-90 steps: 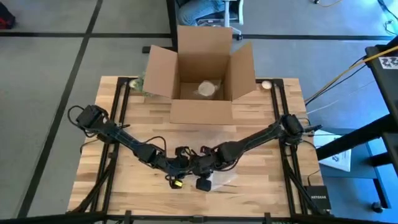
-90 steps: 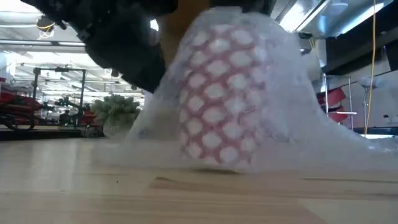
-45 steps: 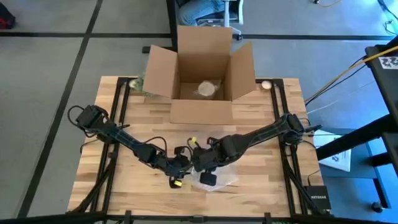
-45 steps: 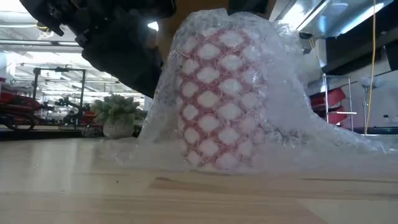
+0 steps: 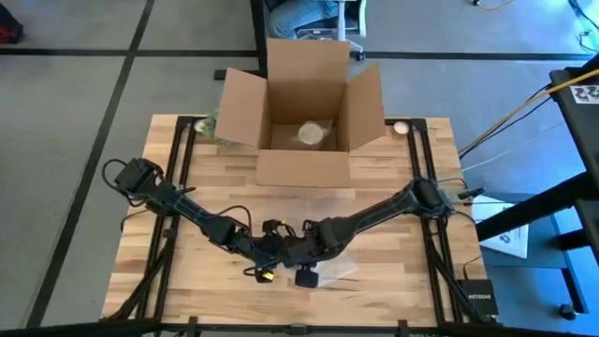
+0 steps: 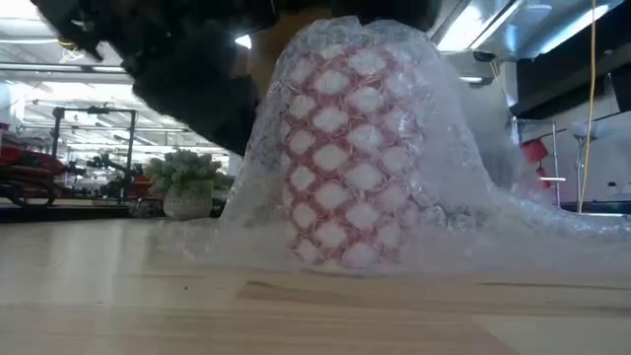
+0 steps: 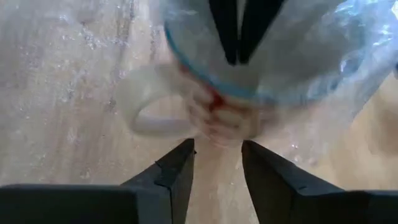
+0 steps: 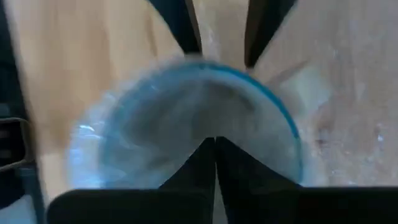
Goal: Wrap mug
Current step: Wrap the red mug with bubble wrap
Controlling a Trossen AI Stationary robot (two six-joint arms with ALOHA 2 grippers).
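A mug with a red lattice pattern (image 6: 345, 158) stands upright on the wooden table near its front edge, draped in clear bubble wrap (image 6: 463, 187). Its blue rim (image 8: 273, 106) and white handle (image 7: 146, 115) show through the wrap. My right gripper (image 8: 215, 155) is shut, and its fingers reach down into the mug's mouth. My left gripper (image 7: 217, 168) is open beside the mug, close to the handle, its fingers apart just short of the wrapped wall. In the high view both grippers (image 5: 288, 255) hide the mug. My right gripper comes from above, its shut fingers (image 7: 235, 37) pointing down inside the mug's rim onto the bubble wrap there. The fingertips hide the exact spot. The mug stands upright on the table under them.
An open cardboard box (image 5: 304, 122) with a round wrapped thing inside stands at the table's far middle. A small potted plant (image 6: 187, 182) sits at the far left. Loose wrap spreads on the table to the mug's right (image 5: 339, 271).
My right gripper drew back from the mug toward the far edge, then came back down over it. The wrapped mug was moving a second ago; it now stands still and upright.
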